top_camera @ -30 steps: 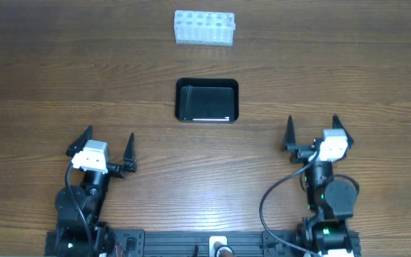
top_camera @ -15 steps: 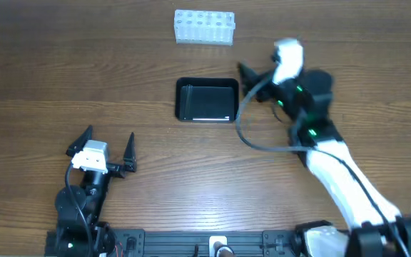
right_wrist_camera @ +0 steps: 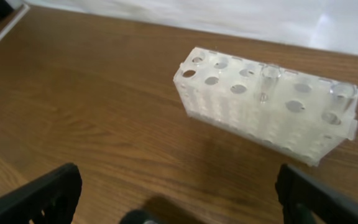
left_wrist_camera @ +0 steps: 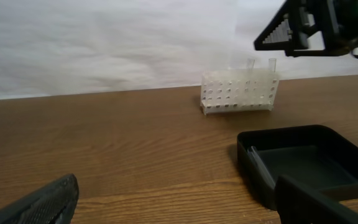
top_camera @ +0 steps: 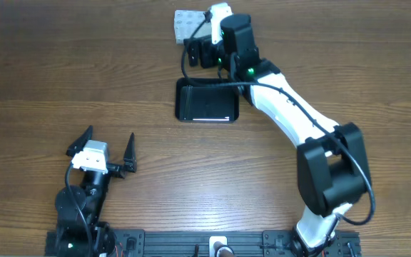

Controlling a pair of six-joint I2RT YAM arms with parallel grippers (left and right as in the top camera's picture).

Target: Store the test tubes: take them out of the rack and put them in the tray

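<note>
Two test tubes (right_wrist_camera: 270, 78) stand in the rack (right_wrist_camera: 253, 115) at twelve o'clock, the tray (top_camera: 180, 100) just at its six. Our right gripper (right_wrist_camera: 179, 199) has swung up from four o'clock to hover just short of it, jaws wide, so we expect the first pick; our left gripper (top_camera: 109, 135) sits open at eight.

Laboratory-style test bench: wooden tabletop (top_camera: 48, 71) before a plain white backdrop (left_wrist_camera: 104, 43), carrying a clear test-tube rack (right_wrist_camera: 266, 109) and black tray (top_camera: 179, 100).
</note>
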